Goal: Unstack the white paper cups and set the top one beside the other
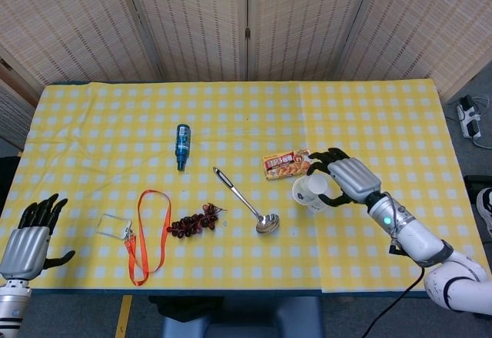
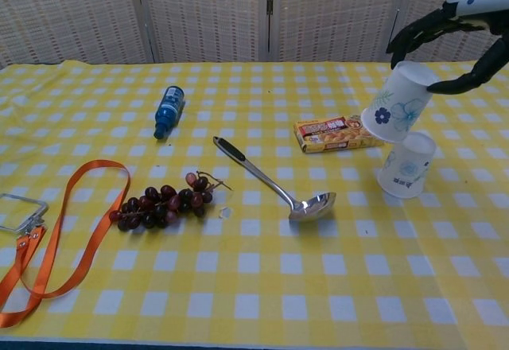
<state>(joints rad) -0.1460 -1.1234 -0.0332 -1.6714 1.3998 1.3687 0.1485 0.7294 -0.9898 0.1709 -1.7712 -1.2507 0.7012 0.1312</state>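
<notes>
The top cup (image 2: 396, 101), white with blue flowers, hangs tilted in the air at the right of the chest view, its mouth turned down and to the left. It is clear of the lower cup (image 2: 406, 165), which stands upside down on the table (image 2: 254, 286) just below and to the right of it. The right hand (image 2: 448, 28) holds the raised cup from above, its dark fingers (image 2: 409, 33) curled around the cup's base.

To the left of the cups lies a snack box (image 2: 335, 133), then a metal ladle (image 2: 274, 183), a bunch of dark grapes (image 2: 163, 204), a small blue bottle (image 2: 168, 111) and an orange lanyard (image 2: 56, 231) with a badge holder (image 1: 114, 225).

In the head view's lower left corner the left hand (image 1: 29, 240) rests at the table's edge, holding nothing, fingers straight and slightly spread.
</notes>
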